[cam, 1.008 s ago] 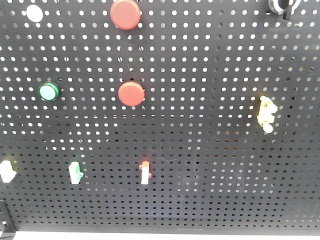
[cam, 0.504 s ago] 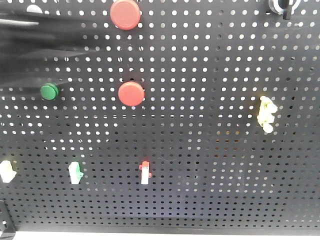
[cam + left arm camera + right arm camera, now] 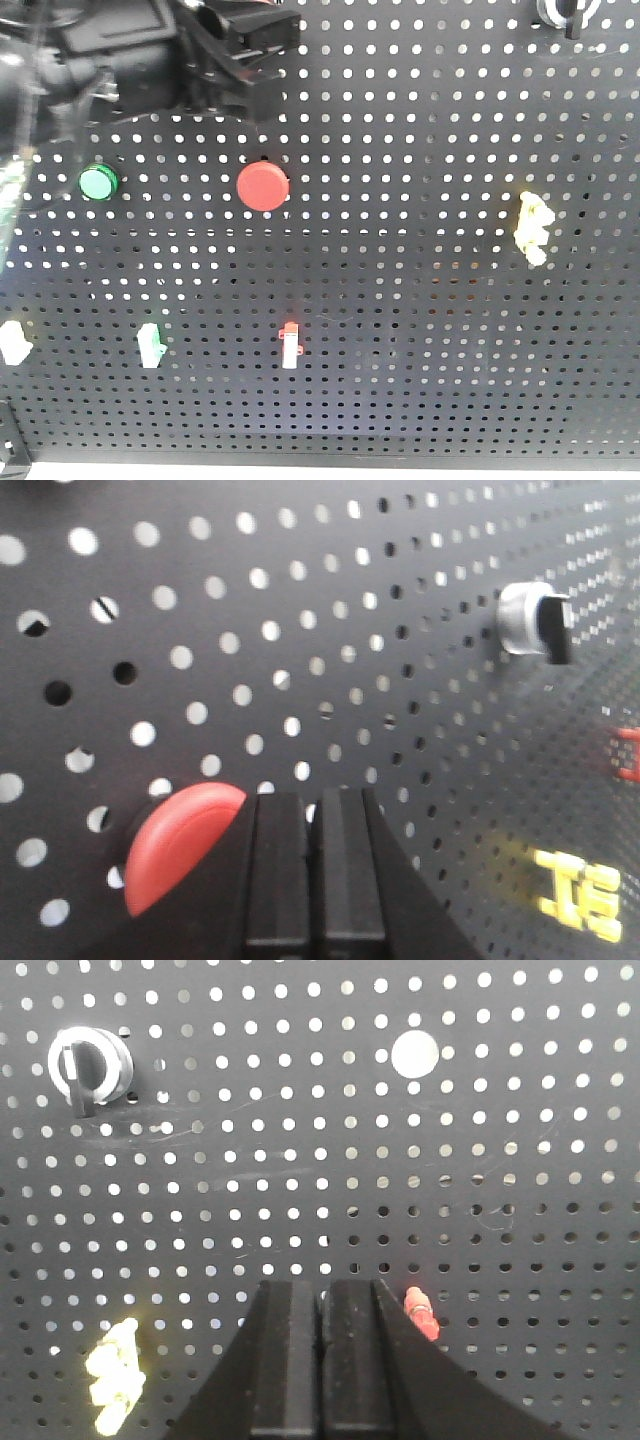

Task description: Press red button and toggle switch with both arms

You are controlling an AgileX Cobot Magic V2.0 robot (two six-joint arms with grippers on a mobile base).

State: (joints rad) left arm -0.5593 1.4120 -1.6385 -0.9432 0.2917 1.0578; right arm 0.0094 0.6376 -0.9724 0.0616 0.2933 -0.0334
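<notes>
In the front view my left arm (image 3: 140,60), bulky and black, reaches in from the top left, and its gripper (image 3: 255,45) covers the spot of the upper red button. A second red button (image 3: 263,187) sits free below it. In the left wrist view the gripper (image 3: 312,810) is shut, tips close to the board, with a red button (image 3: 180,840) just left of them, partly hidden. In the right wrist view the gripper (image 3: 322,1295) is shut, a red toggle switch (image 3: 421,1313) just right of its tips. Another red toggle shows in the front view (image 3: 290,346).
On the black pegboard (image 3: 420,330): a green button (image 3: 98,182), white toggle (image 3: 12,342), green toggle (image 3: 150,345), yellow toggle (image 3: 533,227), and a black selector knob (image 3: 565,12). The knob (image 3: 88,1063) and yellow toggle (image 3: 113,1373) also show in the right wrist view.
My left arm has swept in from the left along the top of the board and now covers the upper red button, which was in plain view before. The green button's glow has returned.
</notes>
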